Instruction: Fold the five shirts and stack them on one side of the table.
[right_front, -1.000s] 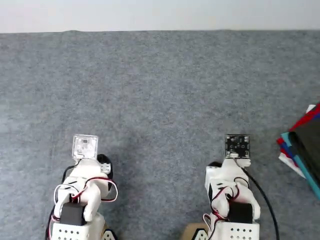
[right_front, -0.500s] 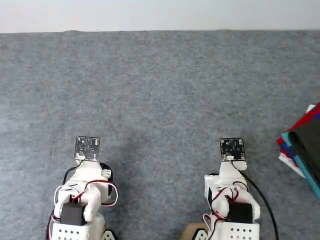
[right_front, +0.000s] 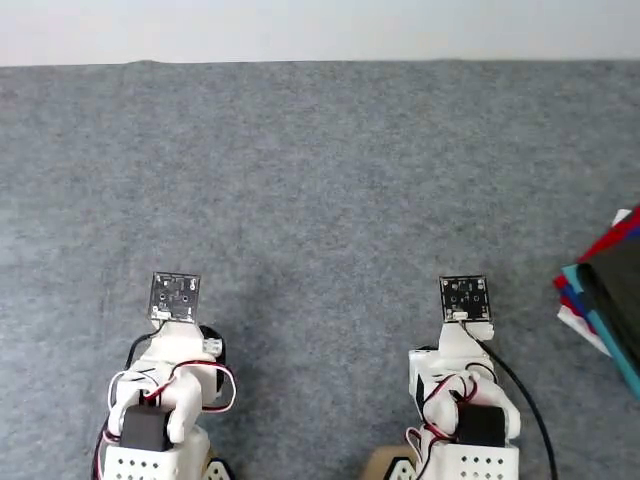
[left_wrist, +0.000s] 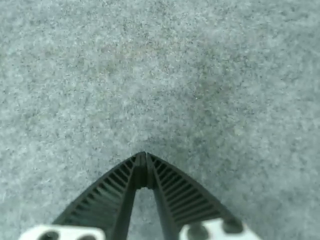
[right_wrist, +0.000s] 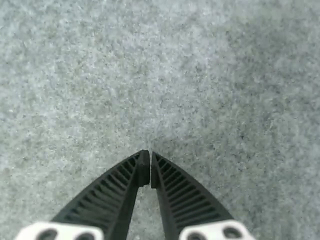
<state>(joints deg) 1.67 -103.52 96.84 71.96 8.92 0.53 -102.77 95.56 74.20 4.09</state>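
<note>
Left end effector (left_wrist: 145, 161), right end effector (right_wrist: 150, 159) both clenched, empty. Folded shirts (right_front: 603, 300) stacked at table (right_front: 330, 160) right edge.

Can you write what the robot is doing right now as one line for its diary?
left pincer: shut, empty, over mat | right pincer: shut, empty, over mat | shirt stack: at mat's right edge

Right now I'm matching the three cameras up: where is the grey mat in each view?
High view: mat spreads wide, with the shirts at its right edge.
Left wrist view: mat lies under and around the left gripper.
Right wrist view: mat lies under and around the right gripper.
Shared landmark: the mat's speckled grey felt.
</note>
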